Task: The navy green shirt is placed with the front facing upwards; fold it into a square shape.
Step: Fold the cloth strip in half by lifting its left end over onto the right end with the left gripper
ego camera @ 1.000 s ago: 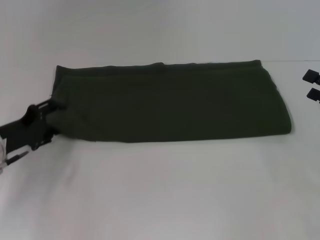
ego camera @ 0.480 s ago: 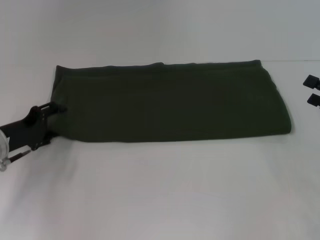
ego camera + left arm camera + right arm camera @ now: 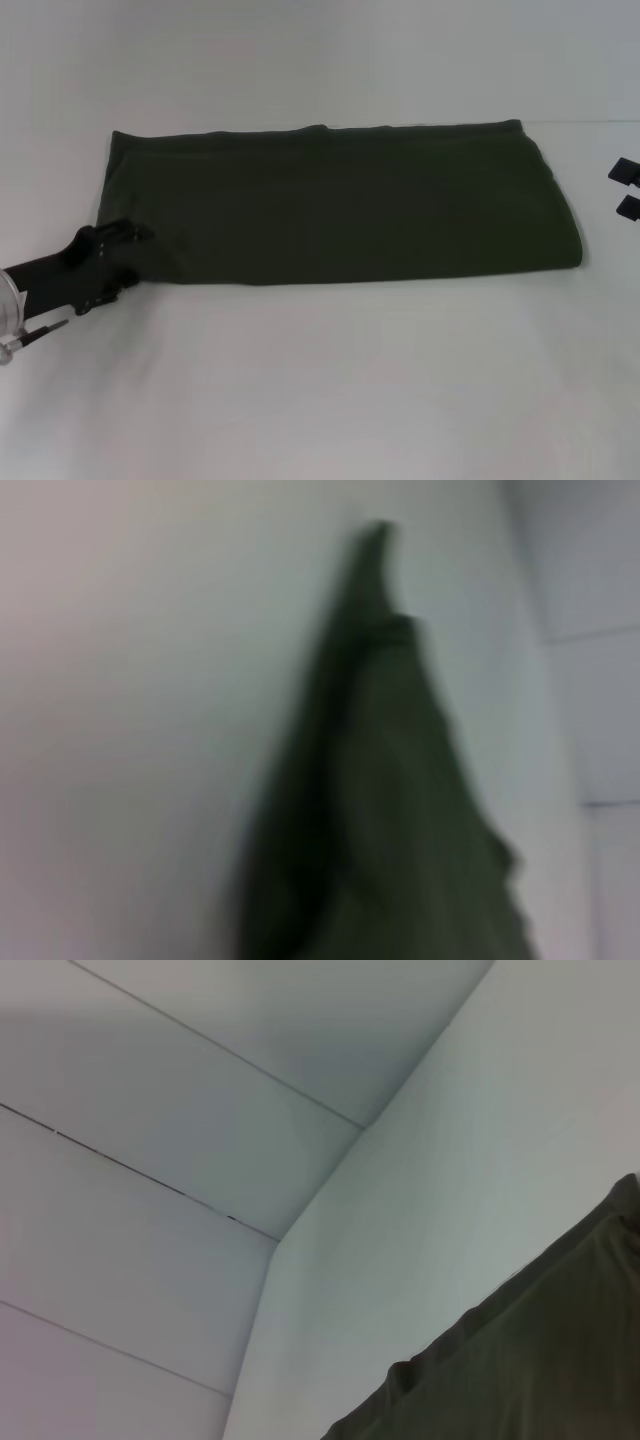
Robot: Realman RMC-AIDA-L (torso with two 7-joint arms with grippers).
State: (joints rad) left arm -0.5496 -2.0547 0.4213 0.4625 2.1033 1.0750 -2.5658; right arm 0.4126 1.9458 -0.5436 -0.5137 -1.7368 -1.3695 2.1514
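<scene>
The navy green shirt lies on the white table, folded into a long flat band that runs left to right. No lettering shows. My left gripper is at the band's near-left corner, low on the table and open, its fingertips at the cloth's edge. The left wrist view shows the shirt close up and blurred. My right gripper hangs open at the right edge of the head view, clear of the band's right end. An edge of the shirt shows in the right wrist view.
White wall panels stand behind the table. Bare tabletop lies in front of the shirt.
My left gripper has moved right and toward the shirt, turning so its fingertips reach the near-left corner. My right gripper has drifted slightly farther right. The shirt has not moved.
</scene>
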